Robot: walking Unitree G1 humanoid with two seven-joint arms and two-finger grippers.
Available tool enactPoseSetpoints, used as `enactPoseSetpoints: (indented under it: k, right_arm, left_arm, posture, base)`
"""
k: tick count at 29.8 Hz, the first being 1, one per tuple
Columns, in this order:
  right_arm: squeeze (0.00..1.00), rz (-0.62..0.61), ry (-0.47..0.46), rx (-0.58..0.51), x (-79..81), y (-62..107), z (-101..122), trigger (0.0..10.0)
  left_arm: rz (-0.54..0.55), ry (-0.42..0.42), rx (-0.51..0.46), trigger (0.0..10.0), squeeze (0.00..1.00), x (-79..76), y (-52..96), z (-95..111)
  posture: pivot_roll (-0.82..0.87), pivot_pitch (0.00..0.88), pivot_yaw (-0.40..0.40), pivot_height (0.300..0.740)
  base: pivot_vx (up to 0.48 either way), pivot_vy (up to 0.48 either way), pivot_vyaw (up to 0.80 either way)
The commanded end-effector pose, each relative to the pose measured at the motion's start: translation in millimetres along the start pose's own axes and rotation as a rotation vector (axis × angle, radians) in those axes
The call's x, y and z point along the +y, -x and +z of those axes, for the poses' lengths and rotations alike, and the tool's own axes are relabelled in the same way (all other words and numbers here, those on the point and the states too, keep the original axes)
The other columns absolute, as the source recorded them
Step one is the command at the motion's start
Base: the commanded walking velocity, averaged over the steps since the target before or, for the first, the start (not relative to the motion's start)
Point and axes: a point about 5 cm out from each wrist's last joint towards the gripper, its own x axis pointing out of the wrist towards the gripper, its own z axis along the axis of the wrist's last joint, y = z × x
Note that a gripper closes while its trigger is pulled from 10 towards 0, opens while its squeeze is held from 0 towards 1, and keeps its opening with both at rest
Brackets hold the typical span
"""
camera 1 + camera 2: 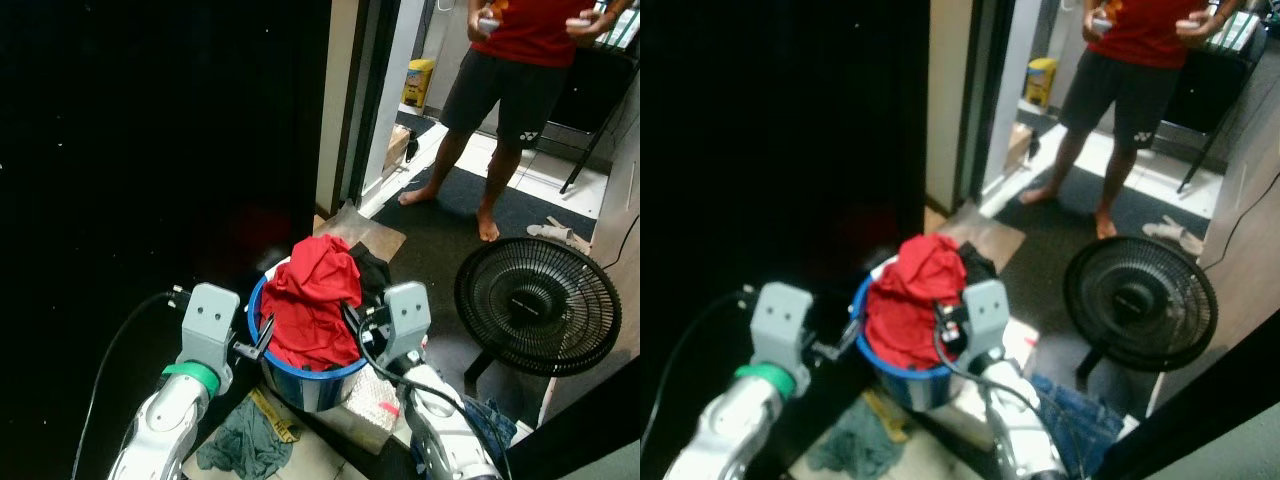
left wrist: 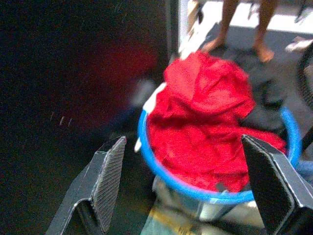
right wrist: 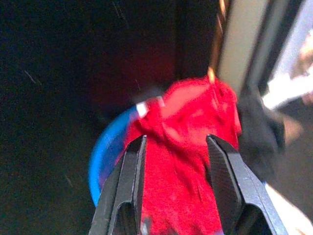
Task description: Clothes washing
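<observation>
In front of me stands a blue bucket (image 1: 300, 375) on the floor, filled high with clothes. A red garment (image 1: 315, 300) lies on top of the pile, and a dark garment (image 1: 372, 268) is under it on the far right side.

My left tool (image 2: 183, 186) is at the left side of the bucket, close to the rim. Its two fingers (image 2: 108, 171) are spread wide apart, and nothing is between them; the bucket rim and the red garment are seen beyond the gap.

My right tool (image 3: 176, 171) is at the right side of the bucket, just over the clothes. Its fingers (image 3: 131, 176) are partly apart, and the red garment fills the space between them, but I cannot tell if they already press on the cloth.

On the floor near the bucket lies a green-grey cloth (image 1: 240, 440). To the right stands a black fan (image 1: 538, 305). Farther away, at the doorway, a person (image 1: 500, 70) in a red shirt and dark shorts stands barefoot on a dark mat (image 1: 450, 225).
</observation>
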Motion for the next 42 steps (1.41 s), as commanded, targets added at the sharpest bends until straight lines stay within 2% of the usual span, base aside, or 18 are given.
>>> enactPoseSetpoints:
  k: [1, 3, 5, 6, 7, 10, 12, 14, 17, 18, 20, 24, 31, 36, 42]
  right_arm:
    - [0.00, -0.022, 0.011, 0.081, -0.3, 7.7, -21.3, 10.0]
    - [0.00, -0.014, 0.020, 0.155, 2.4, 13.2, -37.3, 10.0]
    - [0.00, -0.007, 0.015, 0.184, 4.0, 15.4, -43.3, 10.0]
    - [0.00, 0.001, -0.002, 0.212, 6.8, 17.9, -49.5, 10.0]
    - [0.00, 0.001, -0.002, 0.212, 6.8, 17.9, -49.5, 10.0]
    - [0.00, -0.003, -0.045, 0.228, 9.5, 19.2, -53.6, 10.0]
    - [0.00, -0.010, -0.053, 0.222, 8.3, 17.9, -51.9, 10.0]
    - [0.00, -0.035, -0.066, 0.207, 1.0, 14.5, -48.5, 10.0]
    - [0.00, -0.041, -0.069, 0.205, -0.9, 13.7, -47.9, 10.0]
    - [0.00, -0.041, -0.069, 0.205, -0.9, 13.7, -47.9, 10.0]
    - [0.00, -0.064, -0.028, 0.194, -11.9, 11.8, -45.1, 10.0]
    - [0.00, -0.065, -0.018, 0.186, -15.3, 12.1, -44.4, 10.0]
    - [0.00, -0.060, -0.011, 0.185, -15.8, 14.0, -45.8, 10.0]
    - [0.00, -0.056, -0.018, 0.189, -11.2, 14.0, -48.5, 10.0]
    - [0.00, -0.069, -0.022, 0.183, -11.4, 15.6, -50.2, 10.0]
  left_arm:
    - [0.032, 0.012, 0.090, 10.0, 0.00, 1.8, 4.6, -24.6]
    - [0.033, 0.031, 0.164, 10.0, 0.00, 2.7, 10.4, -45.9]
    - [0.023, 0.043, 0.187, 10.0, 0.00, 2.5, 13.1, -53.7]
    - [0.029, 0.028, 0.244, 10.0, 0.00, 4.2, 17.7, -69.3]
    - [0.029, 0.028, 0.244, 10.0, 0.00, 4.2, 17.7, -69.3]
    - [0.044, -0.019, 0.319, 10.0, 0.00, 5.7, 24.9, -92.4]
    - [0.050, -0.019, 0.317, 10.0, 0.00, 5.0, 24.5, -93.5]
    - [0.077, 0.029, 0.299, 10.0, 0.00, 2.8, 19.6, -91.8]
    - [0.084, 0.040, 0.293, 10.0, 0.00, 2.4, 18.2, -91.2]
    - [0.084, 0.040, 0.293, 10.0, 0.00, 2.4, 18.2, -91.2]
    - [0.096, 0.020, 0.256, 10.0, 0.00, 1.7, 8.6, -83.4]
    - [0.110, 0.010, 0.230, 10.0, 0.00, 1.0, 4.1, -80.2]
    - [0.102, -0.013, 0.176, 10.0, 0.00, -2.7, 0.1, -75.5]
    - [0.100, -0.025, 0.162, 10.0, 0.00, -3.7, -0.8, -75.5]
    - [0.097, -0.037, 0.154, 10.0, 0.00, -3.1, -3.5, -74.3]
  posture:
    - [0.08, 0.074, -0.004, 0.740]
    - [0.08, 0.077, -0.009, 0.740]
    - [0.08, 0.077, -0.009, 0.740]
    - [0.08, 0.080, -0.022, 0.740]
    - [0.08, 0.080, -0.022, 0.740]
    - [0.07, 0.087, -0.044, 0.740]
    - [0.07, 0.087, -0.044, 0.740]
    - [0.06, 0.080, -0.052, 0.740]
    - [0.06, 0.080, -0.052, 0.740]
    - [0.06, 0.080, -0.052, 0.740]
    - [0.04, 0.083, -0.059, 0.740]
    - [0.03, 0.085, -0.067, 0.740]
    - [0.04, 0.089, -0.067, 0.740]
    - [0.03, 0.094, -0.057, 0.740]
    - [0.03, 0.092, -0.045, 0.740]
  base:
    - [0.000, 0.000, 0.00]
    - [0.000, 0.000, 0.00]
    - [0.000, 0.000, 0.00]
    - [0.000, 0.000, 0.00]
    - [0.000, 0.000, 0.00]
    - [0.000, 0.000, 0.00]
    - [0.000, 0.000, 0.00]
    - [0.000, 0.000, 0.00]
    - [0.000, 0.000, 0.00]
    - [0.000, 0.000, 0.00]
    - [0.000, 0.000, 0.00]
    - [0.000, 0.000, 0.00]
    - [0.000, 0.000, 0.00]
    - [0.401, 0.000, 0.00]
    - [0.450, 0.000, -0.62]
